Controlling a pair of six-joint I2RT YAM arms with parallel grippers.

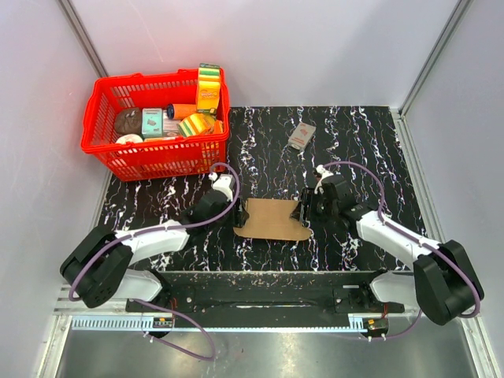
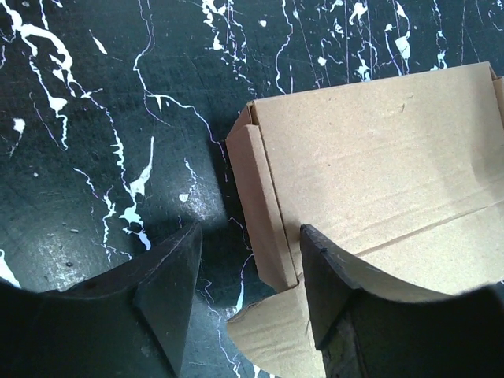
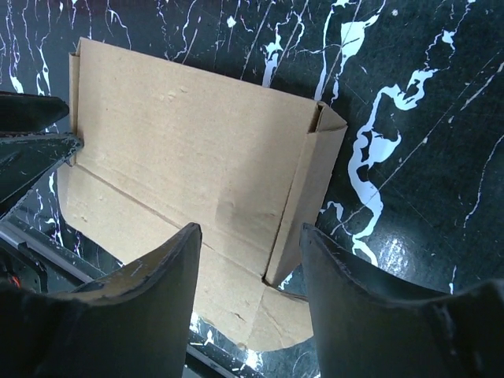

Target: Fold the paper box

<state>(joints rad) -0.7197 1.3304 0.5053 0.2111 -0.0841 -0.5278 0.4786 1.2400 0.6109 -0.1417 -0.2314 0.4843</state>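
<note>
Between two wide-open, empty grippers lies the flat brown box (image 1: 273,219), the left gripper (image 2: 248,264) straddling its left flap (image 2: 260,205) and the right gripper (image 3: 250,252) its right flap (image 3: 307,197), so side-flap folding seems done, and next the front flap needs folding.

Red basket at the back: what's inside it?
The red basket holds a yellow-green sponge pack, an orange cylinder and a brown lump; whatever lies beneath them is covered.
</note>
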